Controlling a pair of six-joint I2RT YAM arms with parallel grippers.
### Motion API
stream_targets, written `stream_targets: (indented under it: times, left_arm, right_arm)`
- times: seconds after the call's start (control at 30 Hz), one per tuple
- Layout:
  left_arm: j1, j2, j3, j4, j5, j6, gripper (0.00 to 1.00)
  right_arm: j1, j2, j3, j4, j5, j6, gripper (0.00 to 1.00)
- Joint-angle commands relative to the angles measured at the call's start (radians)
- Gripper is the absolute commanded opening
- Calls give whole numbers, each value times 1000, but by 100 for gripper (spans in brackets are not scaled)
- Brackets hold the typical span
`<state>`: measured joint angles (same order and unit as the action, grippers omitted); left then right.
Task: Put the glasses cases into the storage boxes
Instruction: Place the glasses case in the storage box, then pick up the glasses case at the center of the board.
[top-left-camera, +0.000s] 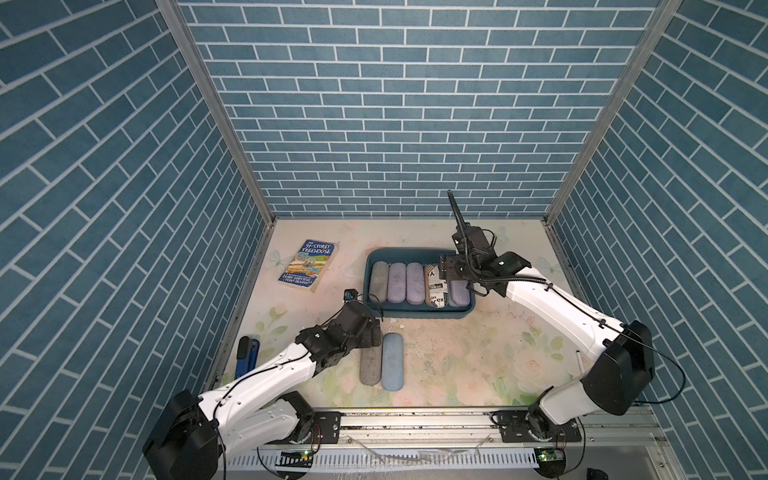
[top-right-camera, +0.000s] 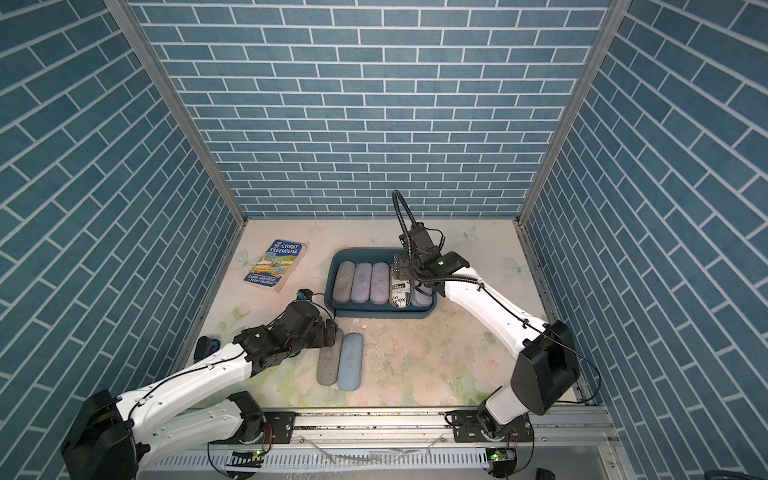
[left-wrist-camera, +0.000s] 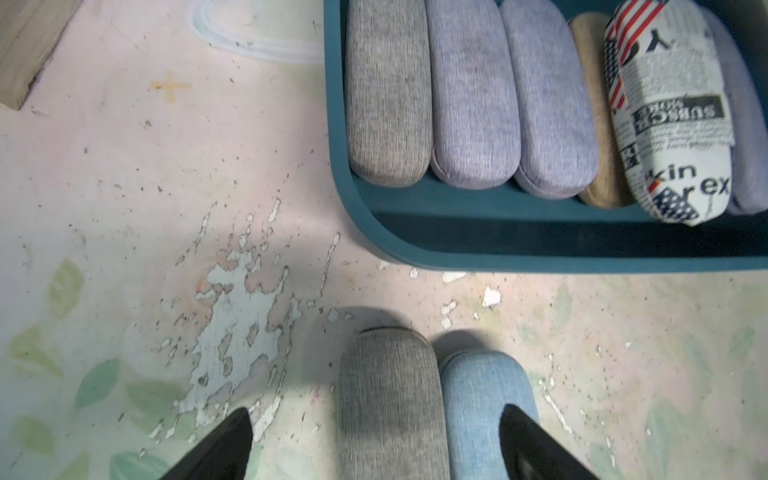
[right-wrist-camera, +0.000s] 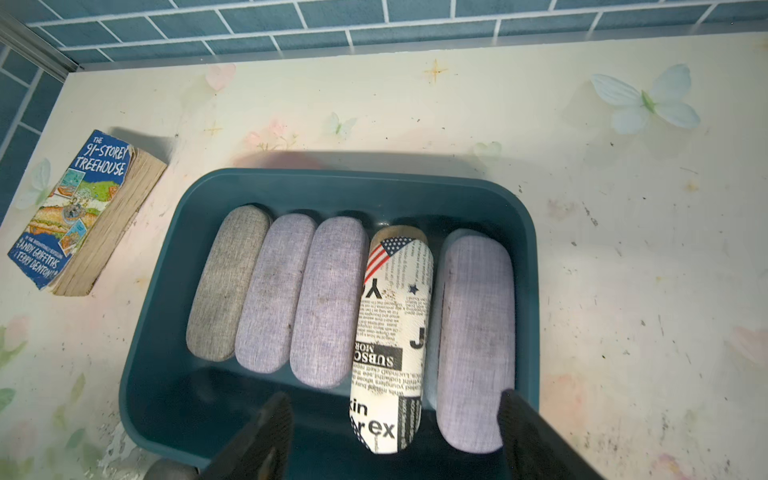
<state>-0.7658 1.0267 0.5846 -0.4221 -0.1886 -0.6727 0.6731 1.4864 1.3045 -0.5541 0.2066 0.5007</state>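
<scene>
The dark teal storage box (top-left-camera: 415, 314) sits mid-table in both top views. It holds a grey case (top-left-camera: 379, 280), two lavender cases (top-left-camera: 396, 282), a newspaper-print case (right-wrist-camera: 392, 332) lying on a tan one (left-wrist-camera: 598, 124), and another lavender case (right-wrist-camera: 476, 332). My right gripper (right-wrist-camera: 395, 395) hangs open over the near end of the newspaper-print case, touching nothing. In front of the box a grey case (top-left-camera: 371, 368) and a light blue case (top-left-camera: 393, 362) lie side by side on the table. My left gripper (left-wrist-camera: 376, 415) is open low over the grey one, with one finger above the light blue case.
A blue paperback book (top-left-camera: 309, 266) lies at the back left. A blue-and-black stapler (top-left-camera: 247, 353) sits by the left wall beside my left arm. Blue brick walls close in three sides, and a metal rail (top-left-camera: 415, 419) runs along the front edge.
</scene>
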Motion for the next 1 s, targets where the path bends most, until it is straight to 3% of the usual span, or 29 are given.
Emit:
stream_targets:
  times: [0.0,0.27,0.97]
  left_arm:
    - [-47,10,-8,-80,-55,-38,94]
    - [-118,112,-14,-66,-61,-91,92]
    - [-119,231,-30,20,-13,-102,88]
  right_arm:
    - [-2,-56,-62,-4,14,26,79]
    - [0,-155,-191,8,17,61,79]
    - [0,-195,-276,28,5,86,79]
